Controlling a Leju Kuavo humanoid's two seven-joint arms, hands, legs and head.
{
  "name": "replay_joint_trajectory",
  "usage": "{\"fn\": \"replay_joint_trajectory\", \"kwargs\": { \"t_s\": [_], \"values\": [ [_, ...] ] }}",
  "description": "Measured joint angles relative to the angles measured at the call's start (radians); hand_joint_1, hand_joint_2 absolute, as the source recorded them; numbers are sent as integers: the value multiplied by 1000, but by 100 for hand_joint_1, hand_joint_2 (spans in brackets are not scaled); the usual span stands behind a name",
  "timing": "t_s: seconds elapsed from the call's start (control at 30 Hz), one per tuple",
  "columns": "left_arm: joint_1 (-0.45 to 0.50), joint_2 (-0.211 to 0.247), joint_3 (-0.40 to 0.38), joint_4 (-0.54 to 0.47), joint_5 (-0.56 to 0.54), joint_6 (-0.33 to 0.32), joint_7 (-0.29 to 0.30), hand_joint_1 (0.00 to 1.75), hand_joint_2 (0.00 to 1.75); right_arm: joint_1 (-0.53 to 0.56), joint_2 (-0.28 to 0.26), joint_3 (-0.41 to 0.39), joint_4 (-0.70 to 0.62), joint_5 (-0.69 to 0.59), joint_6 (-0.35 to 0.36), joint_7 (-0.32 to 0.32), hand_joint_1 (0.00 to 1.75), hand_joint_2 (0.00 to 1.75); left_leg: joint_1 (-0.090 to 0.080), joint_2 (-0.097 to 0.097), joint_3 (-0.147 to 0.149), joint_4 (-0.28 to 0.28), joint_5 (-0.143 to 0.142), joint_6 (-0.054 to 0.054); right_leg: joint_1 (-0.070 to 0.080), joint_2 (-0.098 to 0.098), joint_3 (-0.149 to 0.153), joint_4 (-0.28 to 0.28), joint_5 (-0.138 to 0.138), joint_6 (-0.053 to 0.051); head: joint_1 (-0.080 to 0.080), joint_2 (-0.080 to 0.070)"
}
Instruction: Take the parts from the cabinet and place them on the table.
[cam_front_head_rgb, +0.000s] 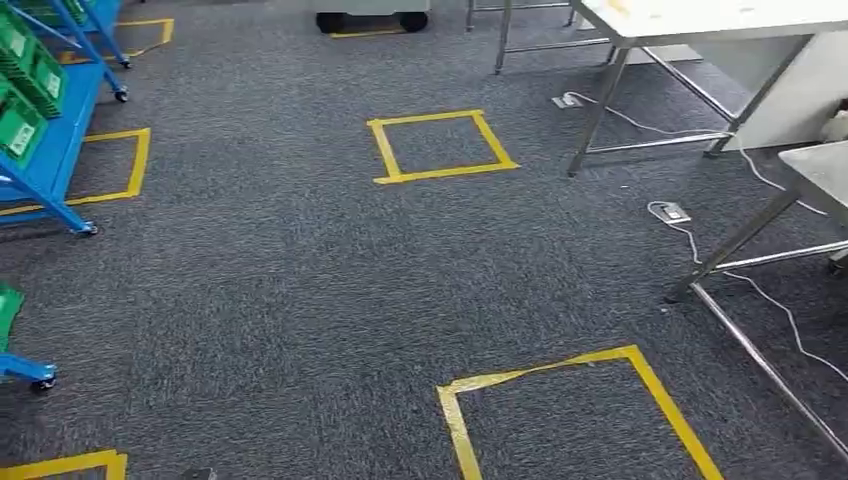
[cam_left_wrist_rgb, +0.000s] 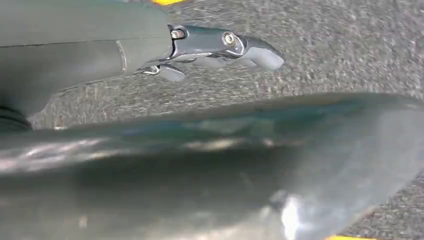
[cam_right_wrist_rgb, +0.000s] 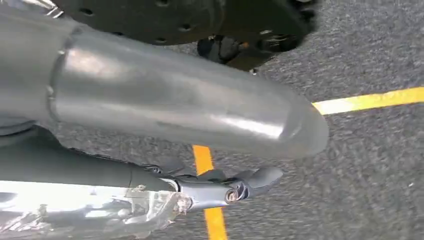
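The blue cabinet rack (cam_front_head_rgb: 55, 150) with green bins (cam_front_head_rgb: 22, 100) stands along the left edge in the head view. A white-topped steel table (cam_front_head_rgb: 700, 18) is at the far right, and a second table's corner (cam_front_head_rgb: 815, 168) is nearer. My left hand (cam_left_wrist_rgb: 200, 150) hangs over the grey carpet, its thick thumb and a dark finger (cam_left_wrist_rgb: 225, 47) apart with nothing between them. My right hand (cam_right_wrist_rgb: 175, 100) also hangs low; crinkled silvery wrap covers the arm near the wrist, and its dark fingers (cam_right_wrist_rgb: 235, 187) are empty.
Yellow tape squares mark the carpet, one mid-floor (cam_front_head_rgb: 440, 145) and one near the front (cam_front_head_rgb: 570, 410). White cables and floor sockets (cam_front_head_rgb: 670, 212) lie by the steel table legs (cam_front_head_rgb: 595, 115). A wheeled base (cam_front_head_rgb: 370, 18) stands at the back.
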Motion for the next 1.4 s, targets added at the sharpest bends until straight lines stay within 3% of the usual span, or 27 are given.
{"fn": "replay_joint_trajectory", "kwargs": {
  "t_s": [0.03, 0.07, 0.17, 0.2, 0.27, 0.33, 0.37, 0.4, 0.43, 0.5, 0.57, 0.6, 0.7, 0.77, 0.83, 0.87, 0.9, 0.93, 1.0, 1.03, 1.07, 1.2, 1.23, 1.27, 1.3, 1.37, 1.4],
  "values": [
    [0, -1, 0, 0, 0, 0, 0, 0, 0, -1, 0, 0, 0, 0, 0, 0, 0, 0, 0, -9, -2, 0, 2, -3, -5, 53, 26, -57, -1, -2, 0, 0],
    [-3, 0, 0, 0, 0, 0, 0, 0, 0, -1, 1, 0, 0, 0, 0, 0, 0, 0, -4, -19, -8, 8, 3, -9, -9, 69, 28, -75, -3, 2, -2, 0],
    [3, 0, 0, 0, 0, 0, 0, 0, 0, -2, 2, 0, 0, 0, 0, 0, 0, 0, 8, -49, -19, -2, 17, -32, 3, 38, 33, -67, 4, -13, -2, 0],
    [4, 0, 1, 0, 0, 0, 0, 0, 0, -2, 5, 0, 0, 0, 0, 0, 0, 0, 9, -49, -23, 3, 14, -36, -6, 19, 35, -80, 13, -25, -2, 0],
    [3, 0, 1, 0, 0, 1, 0, 0, 0, -1, 5, 0, 0, 0, 0, 0, 0, 0, 2, 49, -59, 78, -49, -44, -2, -6, 35, -84, 16, -35, -11, 0],
    [-2, 0, 1, 0, 0, 1, 0, 0, 0, 4, 5, 0, 0, -1, -1, 0, 0, 0, 5, 72, -136, 243, -129, -53, 1, -40, 31, -84, 16, -35, -11, 0],
    [-2, 0, 1, 0, 0, 1, 0, 0, 0, 4, 5, -1, 0, -1, -1, 0, 0, 0, 6, 75, -164, 307, -149, -56, 1, -57, 29, -84, 16, -36, -11, 0],
    [0, 0, 1, 0, 0, 1, 0, 0, 0, 3, 5, -1, 0, -1, -1, 0, 0, 0, 8, 75, -167, 318, -144, -59, 1, -70, 29, -84, 16, -36, -11, 0],
    [3, 0, 1, 0, 0, 1, 0, 0, 0, 1, 5, -2, 0, 0, -1, 0, 0, 0, 10, 76, -149, 289, -118, -60, 0, -82, 29, -84, 16, -35, -11, 0],
    [3, 0, 1, 0, 0, 1, 0, 0, 0, 0, 6, -2, 0, 0, 0, 0, 0, 0, 11, 100, -52, 120, -35, -59, -1, -106, 33, -83, 14, -32, -11, 0],
    [-3, 0, 1, 0, 0, 1, 0, 0, 0, 1, 6, -3, 0, 0, 0, 0, 0, 0, 6, 178, 17, -8, -16, -55, 11, -125, 34, -73, 5, -18, -15, 0],
    [-6, 0, 1, 0, 0, 1, 0, 0, 0, 0, 6, -4, 0, 0, 0, 0, 0, 0, 5, 157, 11, 3, -15, -39, 11, -135, 33, -75, 6, -13, -11, 0],
    [0, 2, 1, 0, 0, 2, 0, 0, 0, -6, 6, -5, 0, 0, -1, 0, 0, 0, 5, 125, 8, -4, -11, -20, 7, -158, 42, -76, 1, 3, -11, 0],
    [1, 2, 2, 0, 0, 2, 0, 0, 0, -6, 6, -6, 0, 0, -1, 0, 0, 0, 9, 109, 7, -5, -8, -9, -1, -66, 11, -13, -45, 13, -2, 0],
    [-1, 1, 0, 0, -18, 3, -34, 0, 0, -2, 7, -8, 0, -23, 3, -52, 0, 0, 8, 84, 3, -5, -7, -2, -2, -40, -64, 149, -121, 16, -1, 0],
    [0, 3, -4, 0, -32, -2, -73, 0, 0, -2, 7, -14, -3, -43, 3, -121, 0, 0, 7, 70, 2, -4, -5, -1, -2, -37, -101, 221, -145, 17, 2, 0],
    [2, 8, -6, 0, -38, -8, -95, 0, 0, -8, 7, -19, -6, -52, 3, -164, 0, 0, 7, 58, 2, -4, -5, -1, -2, -36, -118, 248, -143, 16, 1, 0],
    [4, 13, -7, 0, -41, -13, -106, 0, 0, -18, 6, -22, -8, -55, 3, -186, 0, 0, 7, 46, 2, -3, -4, -2, -2, -35, -108, 220, -114, 15, 2, 0],
    [5, 21, -8, 0, -42, -18, -110, 0, 0, -32, 4, -25, -13, -59, 3, -194, 0, 0, 11, 19, 5, -2, -2, -6, -8, -25, -30, 58, -22, 14, 2, 0],
    [4, 23, -8, 0, -42, -18, -112, 0, 0, -34, 4, -26, -15, -59, 3, -196, 0, 0, 12, 7, 5, 0, -3, -12, -15, 13, 11, -25, 12, 18, 2, 0],
    [3, 27, -8, 0, -42, -18, -113, 0, 0, -36, 4, -27, -15, -59, 3, -197, 0, 0, 7, -5, -1, 4, -2, -20, -23, 76, 23, -56, -8, 21, 3, 0],
    [12, 30, -9, 0, -44, -17, -113, 0, 0, -39, 4, -34, -15, -60, 3, -201, 0, 0, 18, -55, -22, 0, 17, -50, -15, 35, 26, -59, 0, -5, 2, 0],
    [14, 33, -9, 0, -44, -16, -113, 0, 0, -40, 5, -35, -15, -60, 3, -201, 0, 0, 17, -18, -26, 9, 7, -51, -18, 19, 28, -66, 5, -12, 1, 0],
    [14, 33, -9, 0, -43, -16, -114, 0, 0, -39, 5, -36, -15, -59, 3, -201, 0, 0, 11, 39, -43, 42, -20, -55, -16, 8, 30, -69, 6, -18, -10, 0],
    [10, 33, -9, 0, -44, -16, -114, 0, 0, -36, 5, -38, -15, -59, 2, -201, 0, 0, 12, 63, -77, 111, -60, -58, -13, -9, 29, -69, 6, -25, -13, 0],
    [7, 32, -10, 0, -45, -16, -116, 0, 0, -35, 4, -41, -16, -59, -4, -200, 0, 0, 14, 76, -155, 277, -130, -61, -7, -44, 28, -69, 3, -28, -12, 0],
    [8, 32, -10, 0, -46, -16, -118, 0, 0, -36, 4, -41, -15, -58, -5, -200, 0, 0, 15, 76, -175, 319, -137, -62, -6, -58, 28, -69, 3, -29, -12, 0]
  ]
}}
